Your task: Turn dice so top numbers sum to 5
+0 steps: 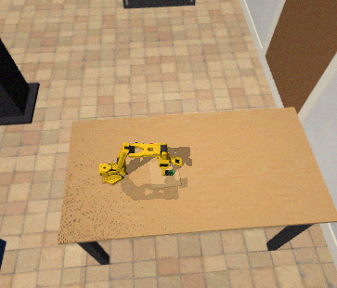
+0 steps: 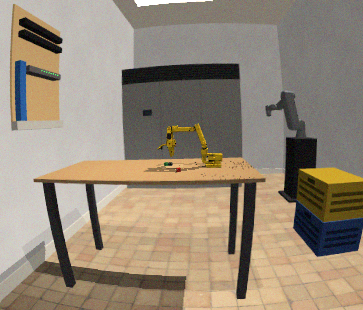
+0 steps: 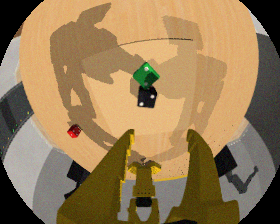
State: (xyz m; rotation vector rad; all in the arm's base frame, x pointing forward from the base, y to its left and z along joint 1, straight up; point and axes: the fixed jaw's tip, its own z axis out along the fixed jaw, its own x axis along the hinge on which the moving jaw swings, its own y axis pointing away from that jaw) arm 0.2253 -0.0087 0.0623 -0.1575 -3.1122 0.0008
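In the wrist view a green die (image 3: 147, 74) lies tilted, corner toward me, right against a black die (image 3: 147, 99) that lies nearer to me. A small red die (image 3: 74, 131) lies apart at the left. The green and black dice rest on a tan mat (image 3: 157, 63) whose far edge shows as a thin line. My gripper (image 3: 160, 137) hangs above the table, just behind the black die, with its fingers partly apart and nothing between them. In the top view the gripper (image 1: 167, 170) is over the green die (image 1: 172, 172). In the exterior view the green die (image 2: 166, 163) and the red die (image 2: 178, 170) lie below the gripper (image 2: 170, 149).
The yellow arm's base (image 1: 111, 173) stands left of the mat on the wooden table (image 1: 200, 172). Beyond the table stand a black pedestal with a grey arm (image 2: 297, 150) and stacked yellow and blue crates (image 2: 331, 210).
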